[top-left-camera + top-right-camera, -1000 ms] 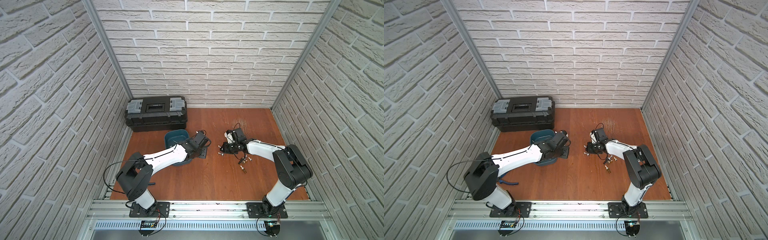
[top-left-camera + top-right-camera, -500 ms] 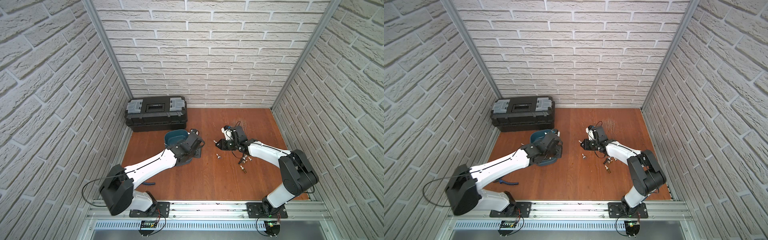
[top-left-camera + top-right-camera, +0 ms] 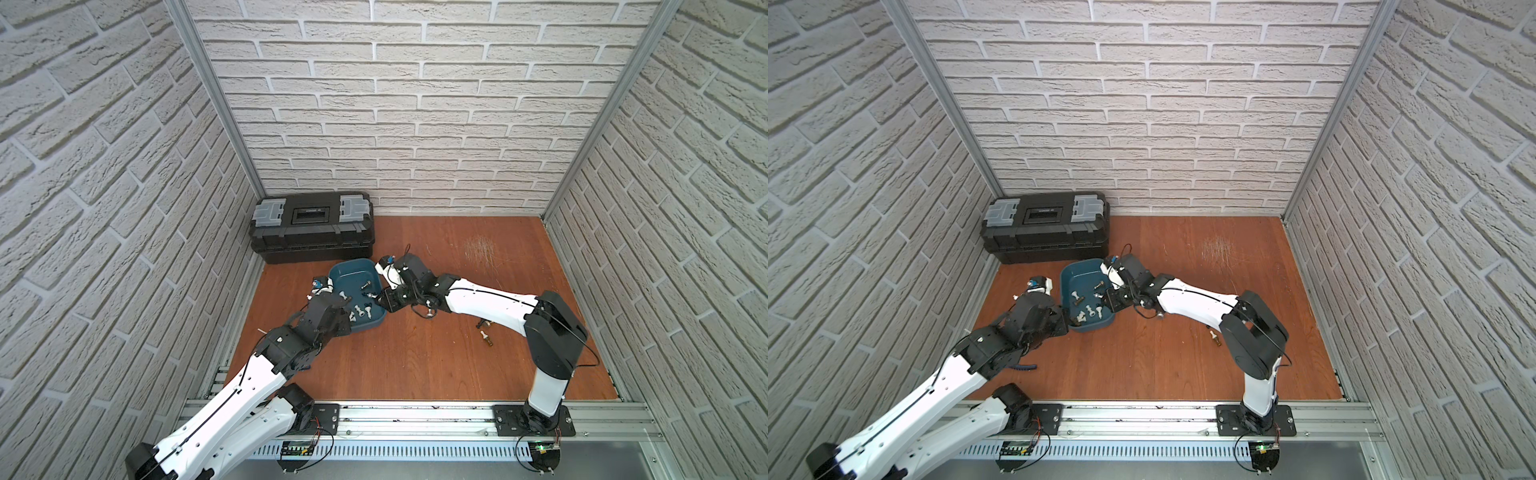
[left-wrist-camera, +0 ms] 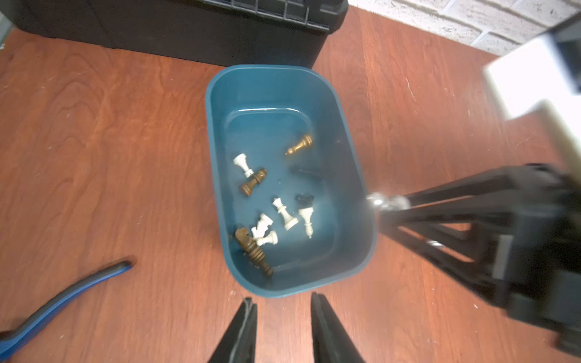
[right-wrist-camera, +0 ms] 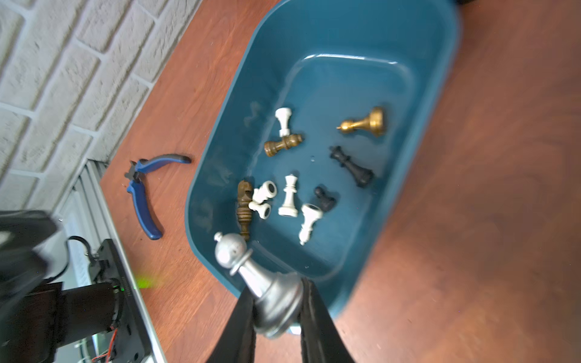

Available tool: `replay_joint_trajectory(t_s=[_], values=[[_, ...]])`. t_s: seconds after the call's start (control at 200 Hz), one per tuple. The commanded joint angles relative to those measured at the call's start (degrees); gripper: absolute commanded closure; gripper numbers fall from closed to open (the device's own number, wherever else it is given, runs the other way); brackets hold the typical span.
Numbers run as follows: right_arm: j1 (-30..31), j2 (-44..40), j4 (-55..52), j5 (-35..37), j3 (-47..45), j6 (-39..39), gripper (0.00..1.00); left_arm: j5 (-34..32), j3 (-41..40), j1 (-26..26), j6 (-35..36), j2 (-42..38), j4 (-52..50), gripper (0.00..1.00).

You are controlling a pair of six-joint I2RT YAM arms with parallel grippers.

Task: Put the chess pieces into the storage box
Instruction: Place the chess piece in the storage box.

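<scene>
One silver bishop [image 5: 251, 276] pinched by right gripper [image 5: 278, 301] at right rim of storage box [image 5: 440, 63] — head leftward; left gripper [image 4: 283, 303] parted, empty.

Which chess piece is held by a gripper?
The silvery grey bishop, pinched at its base by the right gripper; the rest lie loose, most inside the teal plastic tub.

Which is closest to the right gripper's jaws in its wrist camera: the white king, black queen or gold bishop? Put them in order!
1. White king, in the storage box, nearest the right gripper, which holds a silver bishop.
2. Black queen, lying mid-box.
3. Gold bishop, farthest, toward the box's far end.
</scene>
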Motion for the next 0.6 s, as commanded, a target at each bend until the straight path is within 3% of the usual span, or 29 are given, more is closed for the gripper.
replay_joint_trajectory(t_s=[0.0, 0.31, 0.54, 0.6], values=[[1.95, 3.54, -3.25, 3.39, 5.79, -2.91, 0.76, -1.24, -0.90, 0.94, -1.01, -3.24, -4.64, 0.65], [2.26, 12.68, -8.26, 8.83, 17.27, -3.01, 0.61, -0.29, -0.98, 1.24, -0.78, -3.53, -6.15, 0.65], [2.26, 6.40, -9.37, 11.75, 14.79, -3.34, 0.59, 2.00, -0.04, 1.03, -0.03, 1.02, -4.18, 0.65], [2.23, 1.27, -9.05, 13.65, 11.33, -3.51, 0.58, 2.69, 0.46, 0.31, -0.18, 3.75, -2.38, 0.65]])
